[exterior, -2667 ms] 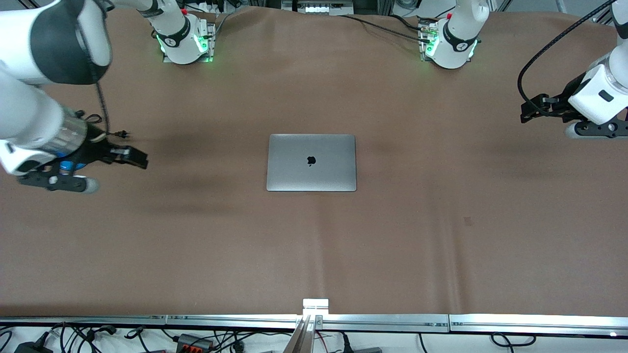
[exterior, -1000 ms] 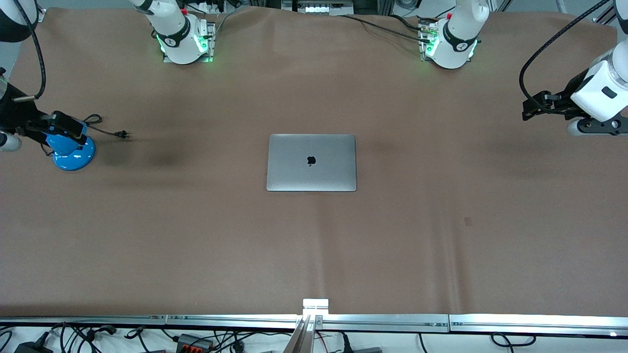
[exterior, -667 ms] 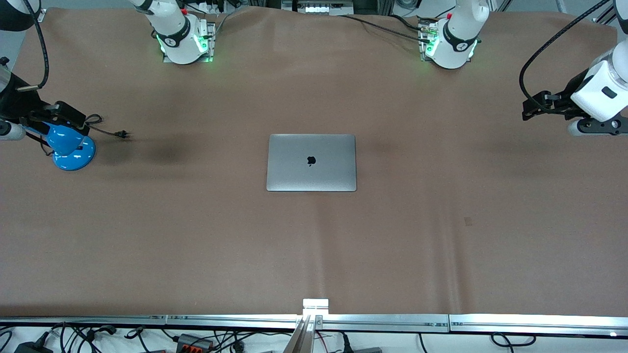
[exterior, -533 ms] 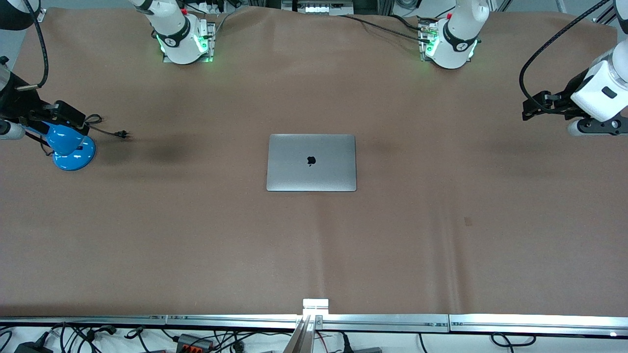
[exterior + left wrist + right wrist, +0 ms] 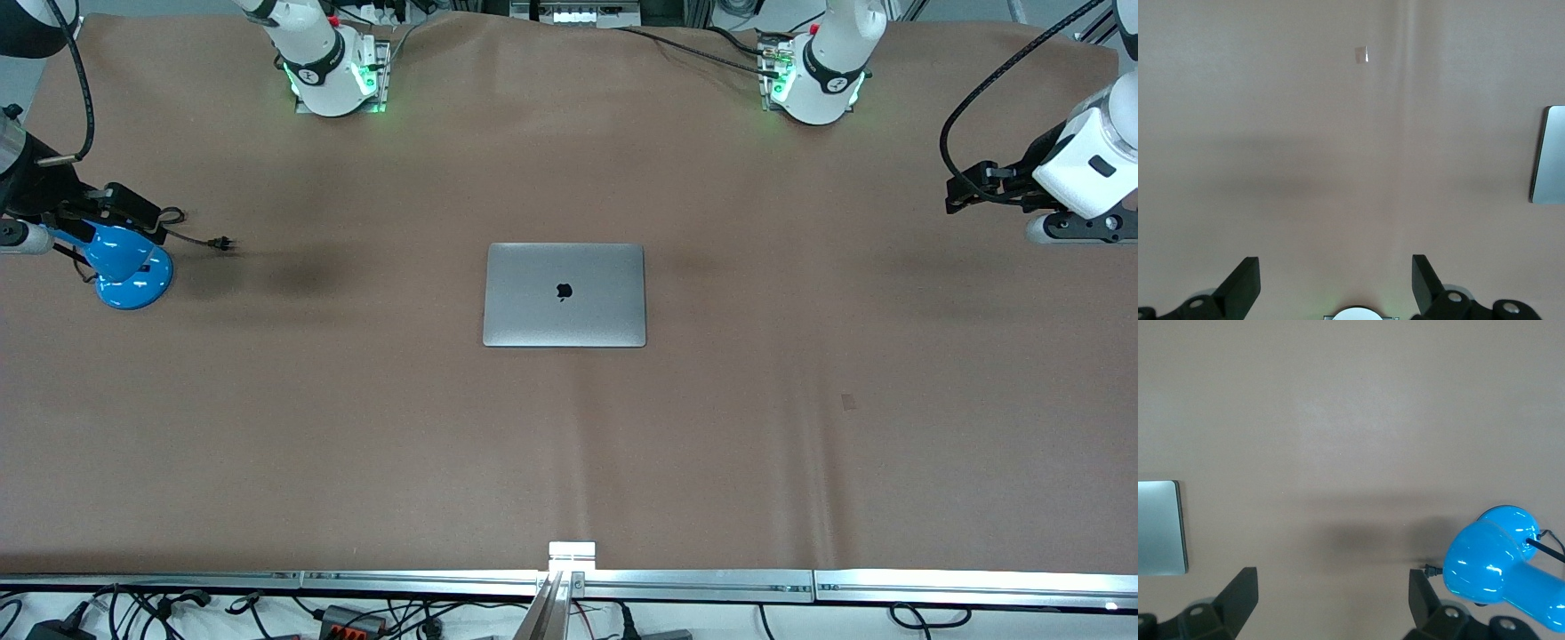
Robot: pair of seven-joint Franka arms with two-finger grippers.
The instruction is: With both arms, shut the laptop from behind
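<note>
Closed laptop (image 5: 564, 294) lying flat at the middle of the bench (image 5: 569, 444), lid down, dark logo uppermost; judged from this, the closing is already done. The left gripper (image 5: 1335, 283) hangs over the bench's left-arm end with fingers (image 5: 1245, 283) spread wide and holding nothing; the right gripper (image 5: 1331, 600) hangs over the right-arm end, above a blue lamp (image 5: 124, 267), fingers likewise spread and empty. Both grippers are well apart from the laptop. Risks, as judgement: the right gripper sits close over the lamp, so a careless sweep or descent could knock its glossy, rounded body or snag its thin black cord (image 5: 196, 238); any further downward press on the shut lid would load the thin screen needlessly. The laptop is a slim, matt grey metal slab with rounded corners, likely to slide on the smooth brown covering, which shows shallow creases toward the front camera.
</note>
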